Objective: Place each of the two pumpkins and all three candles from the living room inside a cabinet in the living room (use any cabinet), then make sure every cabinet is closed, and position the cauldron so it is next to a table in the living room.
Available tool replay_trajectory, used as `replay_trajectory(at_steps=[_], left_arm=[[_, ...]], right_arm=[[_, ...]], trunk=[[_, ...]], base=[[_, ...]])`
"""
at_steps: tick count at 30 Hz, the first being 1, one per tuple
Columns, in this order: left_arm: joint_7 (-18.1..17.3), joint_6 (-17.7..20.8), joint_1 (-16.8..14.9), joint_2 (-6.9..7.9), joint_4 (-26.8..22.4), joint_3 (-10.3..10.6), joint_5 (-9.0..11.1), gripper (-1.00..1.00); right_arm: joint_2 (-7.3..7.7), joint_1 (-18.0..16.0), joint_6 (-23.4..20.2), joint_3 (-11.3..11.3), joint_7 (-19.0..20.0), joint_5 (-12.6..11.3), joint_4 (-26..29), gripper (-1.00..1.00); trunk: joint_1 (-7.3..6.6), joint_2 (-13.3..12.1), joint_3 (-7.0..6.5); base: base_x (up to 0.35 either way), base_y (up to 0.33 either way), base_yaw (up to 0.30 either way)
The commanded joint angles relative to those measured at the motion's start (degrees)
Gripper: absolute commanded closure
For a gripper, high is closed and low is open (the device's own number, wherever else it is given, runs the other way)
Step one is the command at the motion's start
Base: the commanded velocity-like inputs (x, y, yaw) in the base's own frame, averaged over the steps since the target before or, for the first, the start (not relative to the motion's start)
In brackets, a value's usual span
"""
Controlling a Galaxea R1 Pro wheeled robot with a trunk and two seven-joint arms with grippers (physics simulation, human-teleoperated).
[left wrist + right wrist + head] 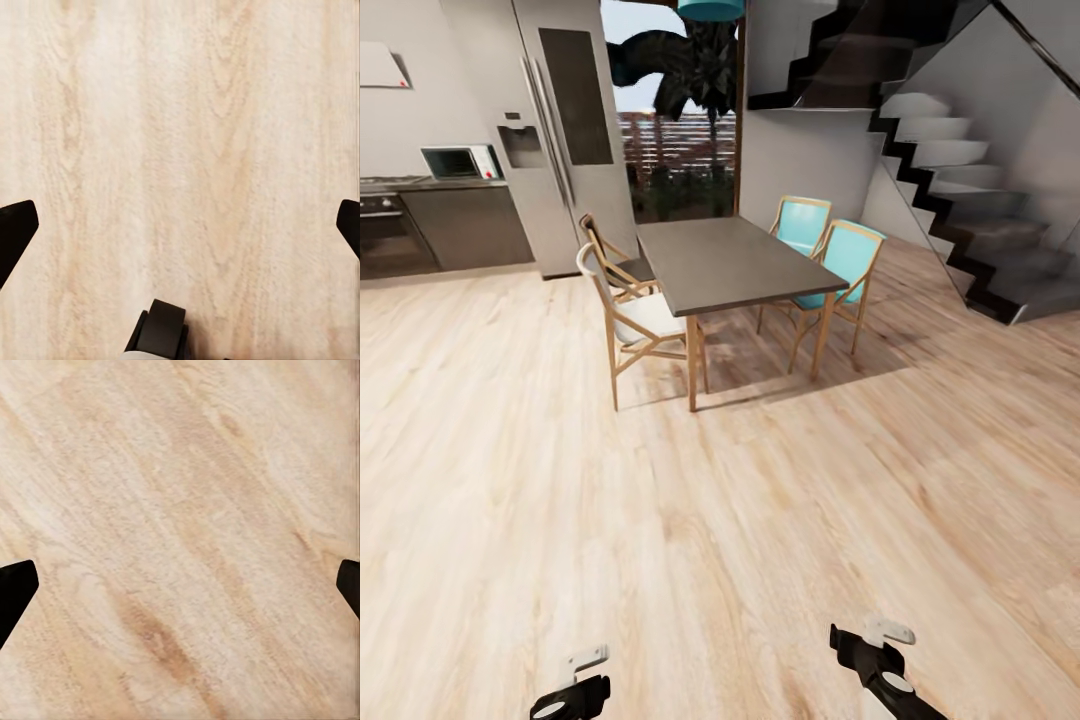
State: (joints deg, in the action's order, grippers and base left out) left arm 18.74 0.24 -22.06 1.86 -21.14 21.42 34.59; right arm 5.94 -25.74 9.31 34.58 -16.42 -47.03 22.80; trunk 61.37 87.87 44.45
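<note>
Pale wood flooring [690, 520] runs across the whole room, and on it stands a tall dining table [730, 262] with a dark top and wooden legs. Two turquoise chairs [830, 255] sit along the table's far side from the kitchen, two pale wooden chairs [630, 310] along its near side. Behind the table a steel fridge [565, 120] stands beside a dark kitchen counter [455, 215] carrying a microwave [458, 161]. Beyond the turquoise chairs a dark staircase [960, 200] climbs away.

Well short of the table, low over bare boards, hang both arms. The left gripper [180, 225] has its dark fingertips [15, 229] spread wide with nothing between them, and the right gripper [180, 585] looks the same, released and empty, though only the very tips show. None of the pumpkins, candles or cauldron lies anywhere near this table.
</note>
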Motion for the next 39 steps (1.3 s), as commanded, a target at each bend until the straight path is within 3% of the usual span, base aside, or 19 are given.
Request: replay_trajectory(at_steps=[1,39], left_arm=[[0.42,0.03,0.00,0.07,-0.13,0.48,0.48,-1.00],[0.42,0.04,0.08,0.07,-0.13,0.61,0.56,-1.00]], right_arm=[[0.04,-0.06,0.27,0.49,-0.28,-0.61,0.05,-1.00],[0.04,-0.08,0.27,0.49,-0.28,-0.62,-0.04,-1.00]], trunk=[[0.00,0.02,0.04],[0.00,0.02,0.04]], base=[[0.000,0.000,-0.277],[0.000,0.000,-0.277]])
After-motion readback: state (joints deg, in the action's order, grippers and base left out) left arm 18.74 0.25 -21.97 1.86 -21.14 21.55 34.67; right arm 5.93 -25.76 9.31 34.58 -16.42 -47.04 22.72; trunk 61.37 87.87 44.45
